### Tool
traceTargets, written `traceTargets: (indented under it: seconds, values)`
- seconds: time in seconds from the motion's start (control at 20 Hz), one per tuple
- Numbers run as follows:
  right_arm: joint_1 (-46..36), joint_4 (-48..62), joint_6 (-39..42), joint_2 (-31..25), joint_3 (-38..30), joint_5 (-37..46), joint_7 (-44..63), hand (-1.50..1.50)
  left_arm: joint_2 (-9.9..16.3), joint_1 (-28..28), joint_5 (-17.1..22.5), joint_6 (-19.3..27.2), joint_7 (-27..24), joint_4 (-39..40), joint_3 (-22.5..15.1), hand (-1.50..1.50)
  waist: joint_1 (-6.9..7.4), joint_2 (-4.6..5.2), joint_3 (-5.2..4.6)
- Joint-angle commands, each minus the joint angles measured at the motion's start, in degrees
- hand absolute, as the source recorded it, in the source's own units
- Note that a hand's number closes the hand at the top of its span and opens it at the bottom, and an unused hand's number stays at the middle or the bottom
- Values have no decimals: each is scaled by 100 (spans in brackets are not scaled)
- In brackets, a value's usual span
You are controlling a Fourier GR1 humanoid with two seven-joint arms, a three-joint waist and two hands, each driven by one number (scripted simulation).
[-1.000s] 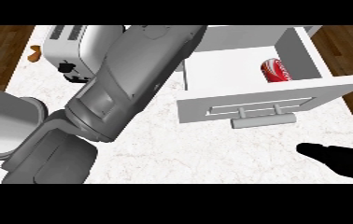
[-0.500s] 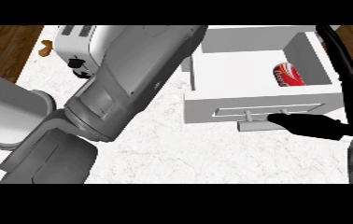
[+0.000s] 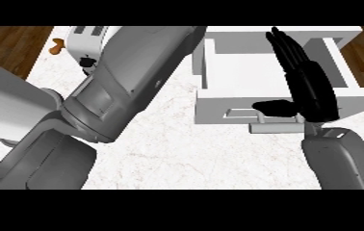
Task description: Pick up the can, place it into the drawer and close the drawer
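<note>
We see our left forearm [image 3: 121,88] sweeping wide across the pale desk [image 3: 192,153], its hand out of sight; the white drawer [image 3: 235,88] stands open at the upper right; our right hand [image 3: 309,88] lies over it, fingers [image 3: 288,49] straight and together, thumb [image 3: 274,107] by the drawer's handle [image 3: 274,124]; a toaster [image 3: 85,47] sits upper left; the can is hidden, so we cannot place it.
</note>
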Motion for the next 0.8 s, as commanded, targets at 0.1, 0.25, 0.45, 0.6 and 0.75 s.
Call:
traceTargets:
  seconds: [0.1, 0.25, 0.45, 0.6, 0.75]
  values:
    - [-533, 1462, -709, 284, 182, 700, -392, -150, 174, 207, -71, -203, -8, -162, 106, -150, 87, -52, -3]
    - [-1023, 2552, -1084, 231, -68, 817, -734, -150, 196, 383, -80, -180, -154, -208, 162, -150, 153, -22, 0]
    - [-1776, 3688, -1684, 521, -235, 1087, -708, -150, 425, 570, -146, -329, -34, -396, 121, -150, 328, -11, -2]
    - [-2005, 4357, -2224, 548, -360, 1313, -787, -150, 586, 260, -239, -200, 533, -605, 57, -150, 321, -61, -1]
    - [-2313, 4762, -2834, 622, -549, 1451, -702, -150, 708, 748, -257, -283, 511, -862, 27, -150, 409, -82, -4]
